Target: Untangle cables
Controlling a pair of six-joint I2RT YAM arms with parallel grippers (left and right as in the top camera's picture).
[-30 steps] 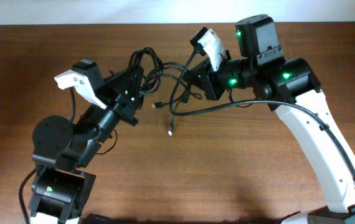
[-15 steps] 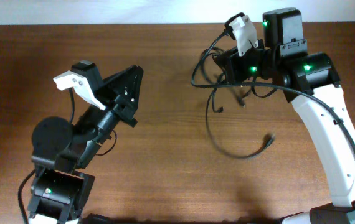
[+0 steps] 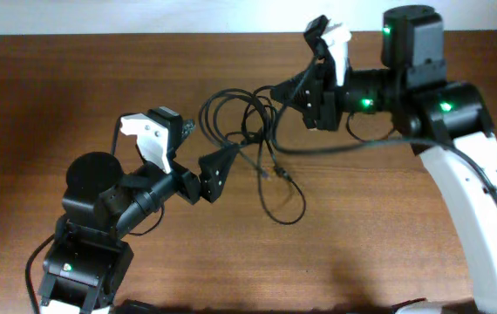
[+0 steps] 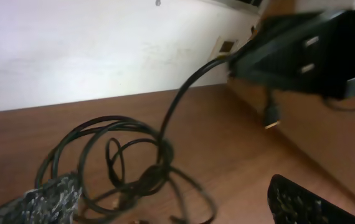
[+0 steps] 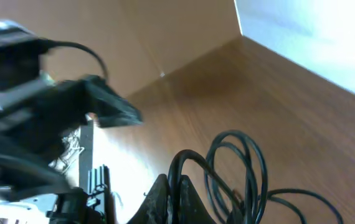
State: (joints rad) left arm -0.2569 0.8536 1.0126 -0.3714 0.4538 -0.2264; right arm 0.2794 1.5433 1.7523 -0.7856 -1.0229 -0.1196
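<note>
The cables (image 3: 238,122) are thin black cords, looped in a loose bundle in mid-table, with one strand curling down to a lower loop (image 3: 283,209). My right gripper (image 3: 308,94) is shut on a strand at the bundle's right end; in the right wrist view its tips (image 5: 179,186) pinch that cord, with the coils (image 5: 240,168) beyond. My left gripper (image 3: 203,146) stands open just left of the bundle. In the left wrist view the tangle (image 4: 137,174) lies between its spread fingers (image 4: 47,202), and a metal-tipped plug (image 4: 271,118) hangs below the right gripper.
The brown wooden table (image 3: 388,244) ends at a pale wall (image 3: 144,13) at the back. The left arm's base (image 3: 83,262) is at the lower left. The right arm's white link (image 3: 484,218) runs down the right side.
My left gripper has opened and swung right and toward the front, up to the bundle. The right gripper, still shut on its strand, has brought the cables back left toward mid-table.
</note>
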